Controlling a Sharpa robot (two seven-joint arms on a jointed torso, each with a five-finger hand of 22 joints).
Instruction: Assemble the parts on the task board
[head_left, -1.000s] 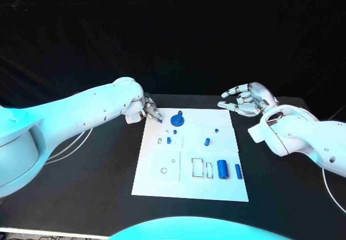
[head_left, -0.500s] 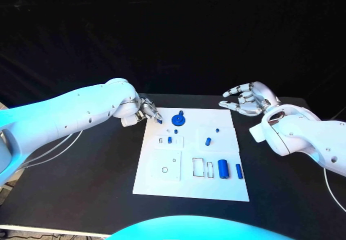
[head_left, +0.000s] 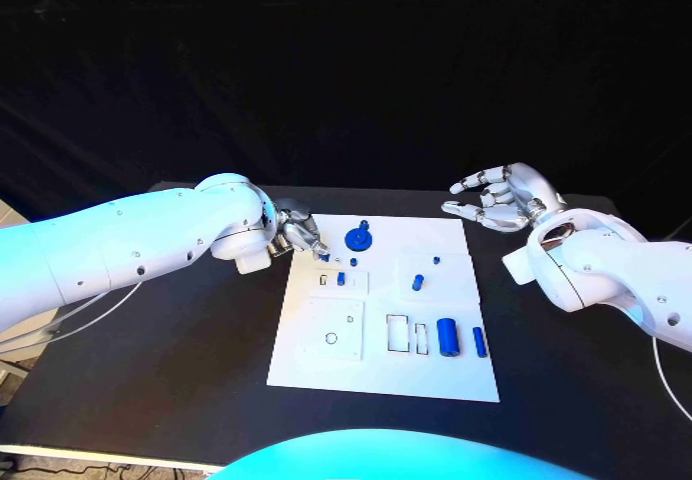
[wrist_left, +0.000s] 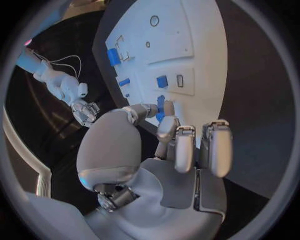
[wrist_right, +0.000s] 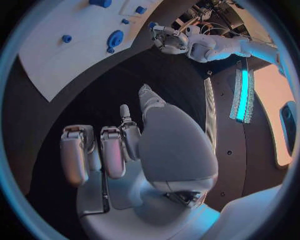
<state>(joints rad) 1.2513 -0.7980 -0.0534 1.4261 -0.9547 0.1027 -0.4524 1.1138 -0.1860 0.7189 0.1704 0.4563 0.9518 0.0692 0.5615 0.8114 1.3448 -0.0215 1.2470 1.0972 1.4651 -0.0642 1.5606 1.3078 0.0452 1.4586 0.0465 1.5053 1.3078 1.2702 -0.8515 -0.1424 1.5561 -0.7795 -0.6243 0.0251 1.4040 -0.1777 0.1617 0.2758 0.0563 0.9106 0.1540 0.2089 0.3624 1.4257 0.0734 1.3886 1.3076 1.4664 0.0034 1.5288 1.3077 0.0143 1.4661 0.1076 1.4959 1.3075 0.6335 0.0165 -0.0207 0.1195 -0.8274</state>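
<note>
Task board lies flat mid-bench. Left robot hand sits at the board's far left corner, fingers pinched together over a small blue part; looks gripped, though contact is partly hidden. Right robot hand hovers off the board's far right corner, fingers curled apart, holding nothing. Blue disc part lies just beside the left hand; blue cylinder near the board's near edge. Judgement: parts look rigid, light, smooth plastic, likely slippery. Pinch across the sides, low, with modest force.
</note>
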